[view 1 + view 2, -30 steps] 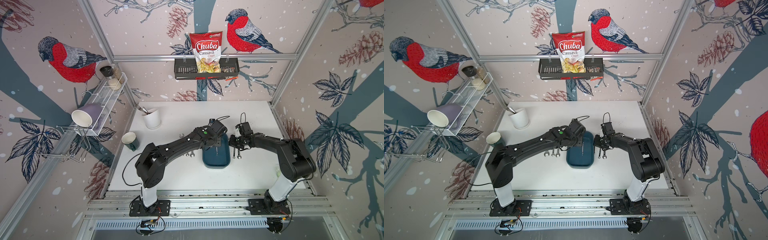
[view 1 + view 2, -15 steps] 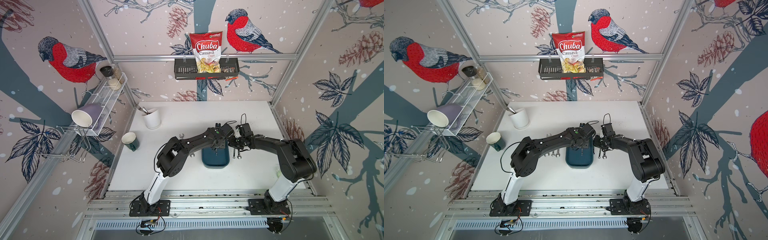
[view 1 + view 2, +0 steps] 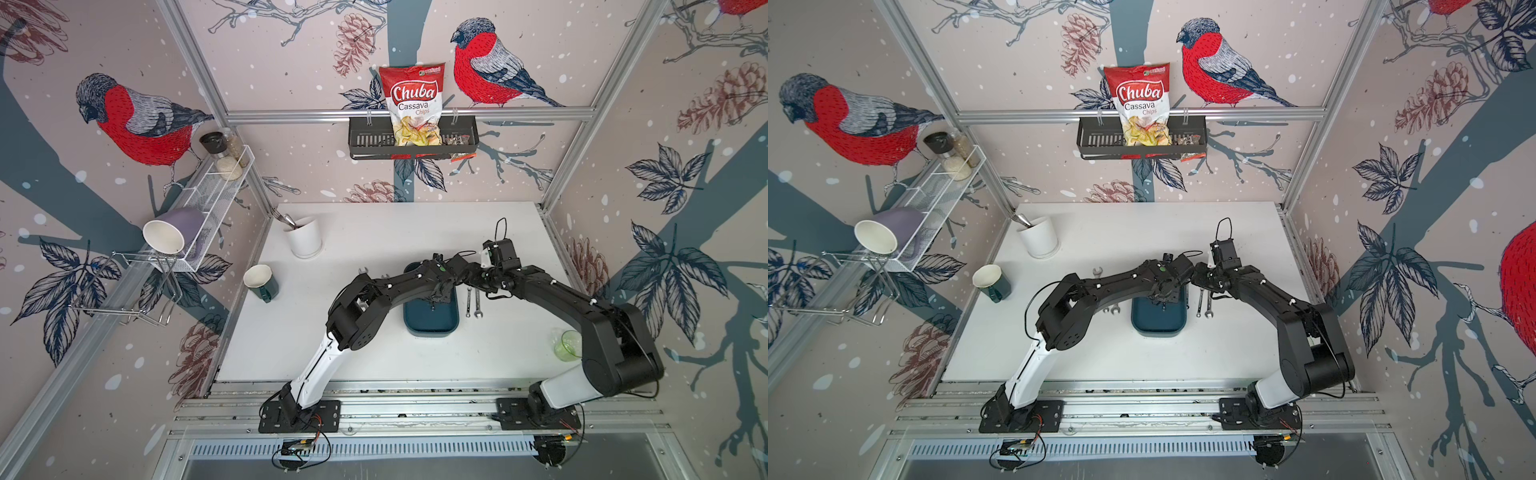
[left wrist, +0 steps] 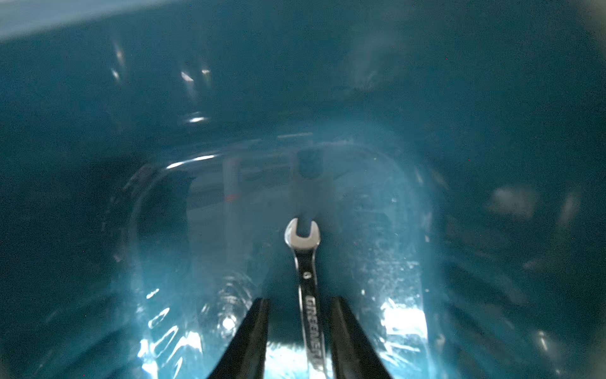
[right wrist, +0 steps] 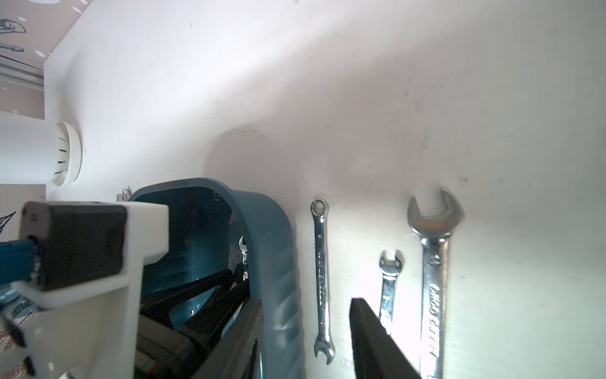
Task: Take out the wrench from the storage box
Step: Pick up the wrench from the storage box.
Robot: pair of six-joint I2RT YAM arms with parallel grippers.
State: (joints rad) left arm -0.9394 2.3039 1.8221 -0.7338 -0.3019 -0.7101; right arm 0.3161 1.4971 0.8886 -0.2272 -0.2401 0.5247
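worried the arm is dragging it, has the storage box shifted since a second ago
No. The storage box lies where it was, same gap to the white utensil holder.

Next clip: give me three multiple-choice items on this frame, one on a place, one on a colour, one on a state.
1. Where is the left tool? A inside the box B beside the box C high above it
2. Box colour? A red B teal C white
3. Left tool's jaws? A shut, empty B out of view C open around the wrench
Key: 1A, its wrist view shows teal walls all round; 2B, plain in both top views; 3C, the wrench lies between its parted fingers.
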